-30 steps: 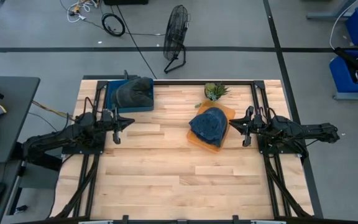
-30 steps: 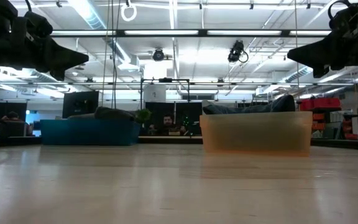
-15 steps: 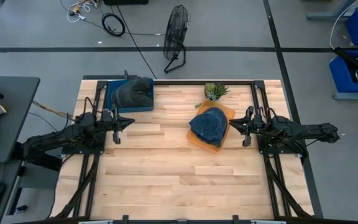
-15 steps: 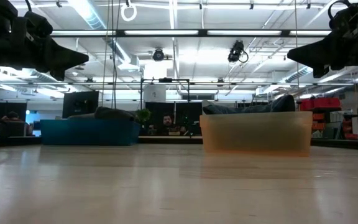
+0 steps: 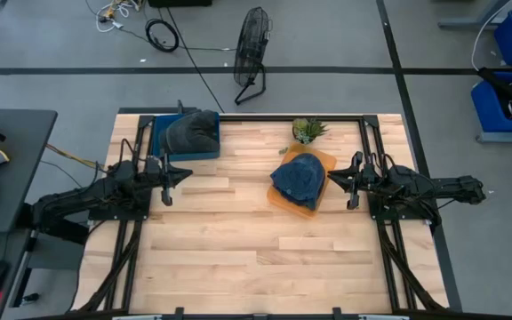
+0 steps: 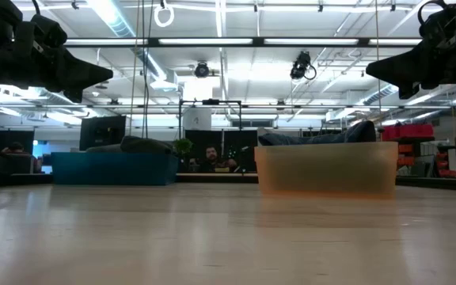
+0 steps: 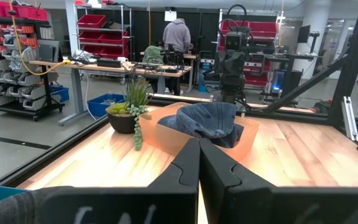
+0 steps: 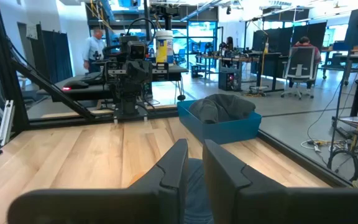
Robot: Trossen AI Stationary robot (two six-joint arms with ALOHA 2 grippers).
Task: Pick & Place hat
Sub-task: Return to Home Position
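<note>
Black cap (image 5: 192, 132) lies heaped in the blue bin (image 5: 189, 155) at the tabletop's (image 5: 238, 267) 11 o'clock; a denim hat (image 5: 298, 178) fills the orange bin (image 5: 276, 201) toward 2 o'clock. Left gripper (image 5: 168, 182) hangs at 9 o'clock, fingers (image 7: 185, 171) clenched on nothing; right gripper (image 5: 353, 182) at 3 o'clock, just beside the orange bin, fingers (image 8: 173, 168) all but closed, empty. Risks: a careless right-arm swing would nudge that bin; the cap, mounded above its rim, could slide out. No writing is legible.

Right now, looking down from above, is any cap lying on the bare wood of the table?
No: the dark caps sit in the blue bin and the blue caps in the orange bin.
</note>
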